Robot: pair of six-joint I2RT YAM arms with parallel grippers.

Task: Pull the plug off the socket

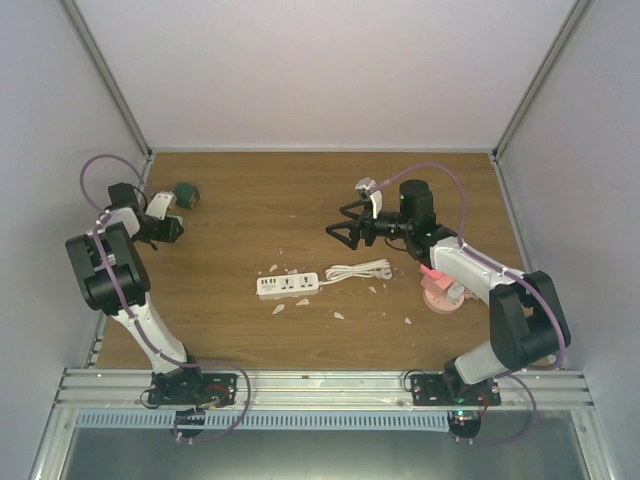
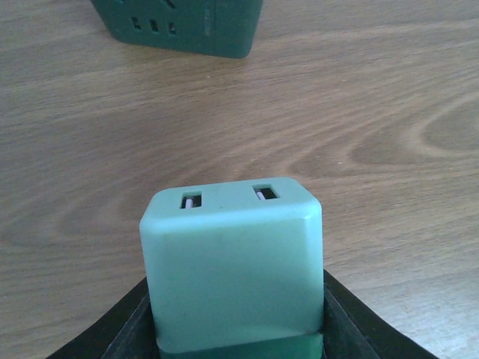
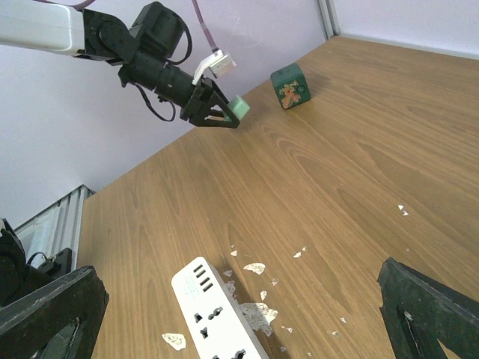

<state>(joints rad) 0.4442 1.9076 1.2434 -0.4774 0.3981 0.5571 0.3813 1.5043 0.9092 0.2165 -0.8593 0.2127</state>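
Left wrist view is filled by the pale green plug (image 2: 232, 262), which is clamped between the fingers of the left gripper (image 3: 217, 112) and held above the table (image 1: 300, 190), judged so that it is free of the dark green socket (image 2: 179, 26). That socket is seen resting just ahead, apart from the plug. The right gripper (image 1: 343, 228) is spread wide and empty, held near the white power strip (image 1: 287, 285), seemingly out of the way.

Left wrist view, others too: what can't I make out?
Dark green socket: left wrist view, cut off by the top edge.
Light green plug: left wrist view, base cut off by the bottom edge.
Pink object: top view, partly under the right arm, unidentifiable.
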